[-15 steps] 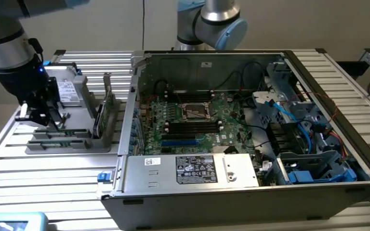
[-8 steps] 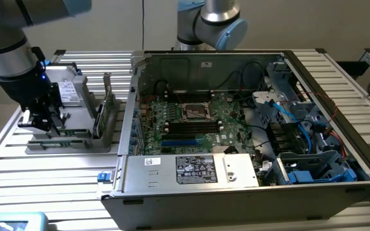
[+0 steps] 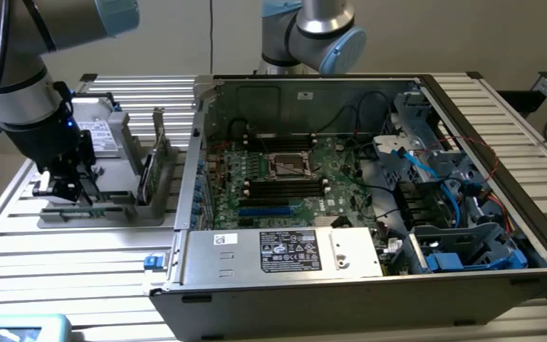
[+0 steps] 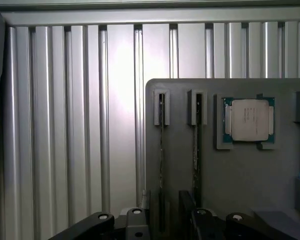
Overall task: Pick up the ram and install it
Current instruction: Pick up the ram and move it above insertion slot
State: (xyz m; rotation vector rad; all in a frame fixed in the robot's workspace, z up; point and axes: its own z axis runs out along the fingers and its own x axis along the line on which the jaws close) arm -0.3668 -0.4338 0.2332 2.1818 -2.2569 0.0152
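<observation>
Ram, the long thin dark-green board stick (image 4: 162,165), stands on edge in the grey plastic holder tray (image 4: 250,185), just under your black gripper (image 4: 164,222). Its fingers are apart, one each side. Nothing is lifted; picking and installing both remain, I judge.

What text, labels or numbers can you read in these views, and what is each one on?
None can be quoted; every text here is unreadable.
Black-and-white label on the silver power-supply box: print too small to read.
White sticker on the computer case wall: blurred.
Processor chip in the grey holder: faint markings, unreadable.
</observation>
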